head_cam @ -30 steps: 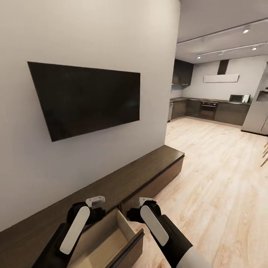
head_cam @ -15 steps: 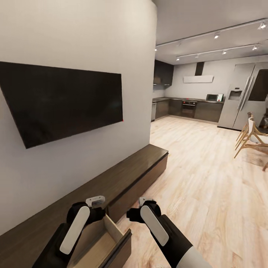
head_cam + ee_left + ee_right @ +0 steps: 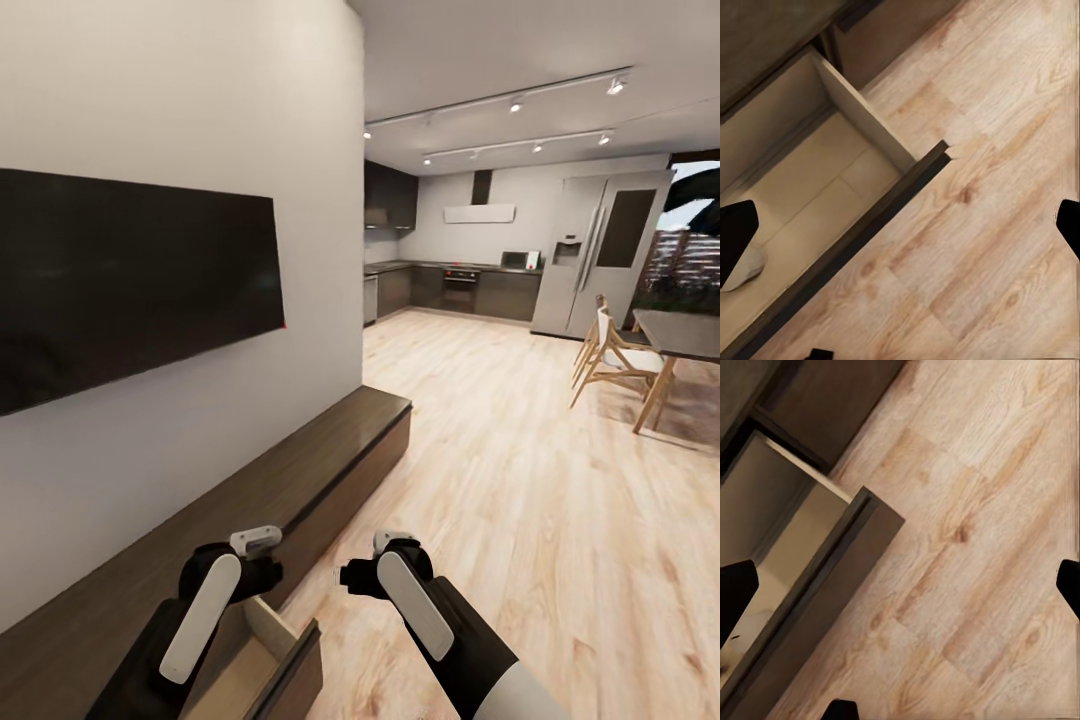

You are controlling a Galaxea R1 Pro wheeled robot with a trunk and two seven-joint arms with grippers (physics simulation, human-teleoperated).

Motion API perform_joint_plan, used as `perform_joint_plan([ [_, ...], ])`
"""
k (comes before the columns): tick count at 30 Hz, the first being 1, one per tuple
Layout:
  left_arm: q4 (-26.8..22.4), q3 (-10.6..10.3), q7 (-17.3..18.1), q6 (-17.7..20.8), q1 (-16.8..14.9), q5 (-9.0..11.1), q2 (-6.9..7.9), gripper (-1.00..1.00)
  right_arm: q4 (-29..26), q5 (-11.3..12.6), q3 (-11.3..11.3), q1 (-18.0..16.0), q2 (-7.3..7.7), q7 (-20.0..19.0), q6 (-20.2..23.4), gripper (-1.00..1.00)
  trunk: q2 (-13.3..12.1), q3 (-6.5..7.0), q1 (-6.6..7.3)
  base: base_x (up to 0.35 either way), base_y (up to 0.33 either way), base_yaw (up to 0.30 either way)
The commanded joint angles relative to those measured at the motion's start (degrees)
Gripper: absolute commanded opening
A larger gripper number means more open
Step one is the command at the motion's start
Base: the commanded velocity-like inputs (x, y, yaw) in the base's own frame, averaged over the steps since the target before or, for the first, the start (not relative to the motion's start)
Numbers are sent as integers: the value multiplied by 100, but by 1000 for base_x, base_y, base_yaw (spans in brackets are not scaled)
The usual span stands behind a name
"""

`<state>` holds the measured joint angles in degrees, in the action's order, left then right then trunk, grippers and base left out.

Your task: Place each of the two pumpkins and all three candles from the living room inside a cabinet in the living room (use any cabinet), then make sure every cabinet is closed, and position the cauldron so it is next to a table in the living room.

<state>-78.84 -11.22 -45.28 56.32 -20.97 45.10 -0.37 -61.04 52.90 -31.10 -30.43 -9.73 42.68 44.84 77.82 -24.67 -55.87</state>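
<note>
The cabinet (image 3: 300, 470) is a long, low, dark-brown unit running along the wall under the TV. One of its drawers (image 3: 265, 665) stands pulled out at the near end, with a pale interior (image 3: 802, 187) and a dark front (image 3: 817, 585). My left gripper (image 3: 262, 558) hovers open over the drawer's corner, with nothing between its fingers (image 3: 736, 232). My right gripper (image 3: 365, 572) hangs open over the floor beside the drawer front, also holding nothing. A small pale shape sits by one left fingertip; I cannot tell what it is. Pumpkins, candles and cauldron are out of view.
A black TV (image 3: 130, 270) hangs on the white wall. Light wood floor (image 3: 520, 500) stretches right toward a kitchen with dark counters (image 3: 460, 290) and a tall fridge (image 3: 590, 250). A dining table (image 3: 690, 335) with wooden chairs (image 3: 610, 355) stands at far right.
The camera has swung right: wall, TV and cabinet slid left in the picture, and the fridge, dining table and chairs came into view. Both arms keep the same pose, grippers open.
</note>
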Motion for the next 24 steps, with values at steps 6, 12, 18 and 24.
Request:
perform_joint_plan([
  [6, -8, -8, -60, 10, -3, 39, 2, 100, 3, 54, -12, -7, -2, 63, -1, 100, 4, -7, 0, 0, 0, -281],
  [12, -8, -8, -60, 10, -3, 35, -8, 100, 4, 54, -11, -7, -2, 65, -6, 100, 4, -7, 0, 0, 0, -281],
  [18, -8, -11, -60, 10, -3, 34, -1, 100, 1, 54, -10, -7, 3, 65, -4, 100, 4, -7, 0, 0, 0, -281],
  [24, -8, -12, -60, 10, -3, 54, 8, 100, 1, 54, -10, -7, 2, 65, -3, 100, 4, -7, 0, 0, 0, -281],
])
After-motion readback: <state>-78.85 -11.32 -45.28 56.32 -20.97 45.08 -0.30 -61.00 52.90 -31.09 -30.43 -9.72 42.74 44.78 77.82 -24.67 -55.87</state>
